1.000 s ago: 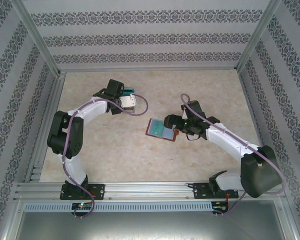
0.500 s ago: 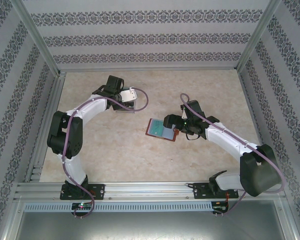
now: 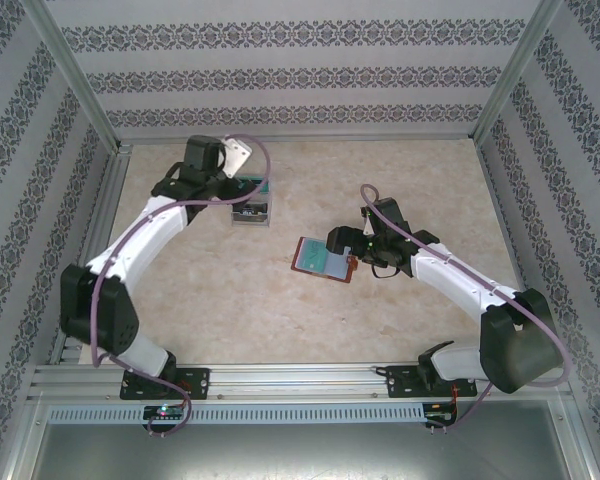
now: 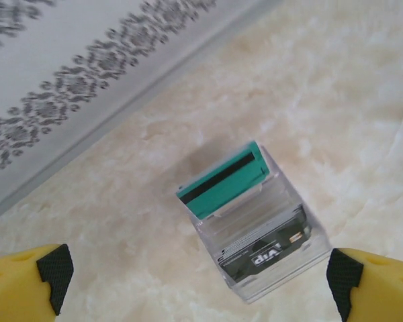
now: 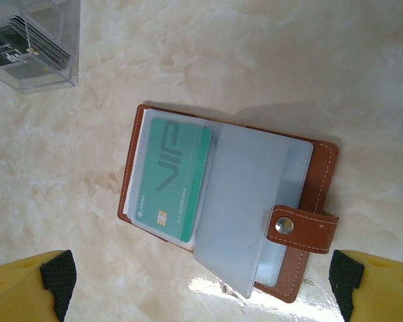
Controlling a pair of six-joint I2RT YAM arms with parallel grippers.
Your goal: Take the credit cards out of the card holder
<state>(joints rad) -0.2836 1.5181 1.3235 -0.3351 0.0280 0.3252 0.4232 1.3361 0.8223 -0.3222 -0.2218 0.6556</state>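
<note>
our left fingers [image 4: 23, 285] spread wide over the clear plastic box [image 4: 269, 235], gripping nothing, right fingers [image 5: 20, 288] wide too, empty, above the open brown leather card holder [image 5: 238, 201] on the beige desk [image 5: 289, 54]

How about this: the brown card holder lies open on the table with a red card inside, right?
Wrong colour: the card inside the open card holder is teal, not red, as the right wrist view shows.
</note>
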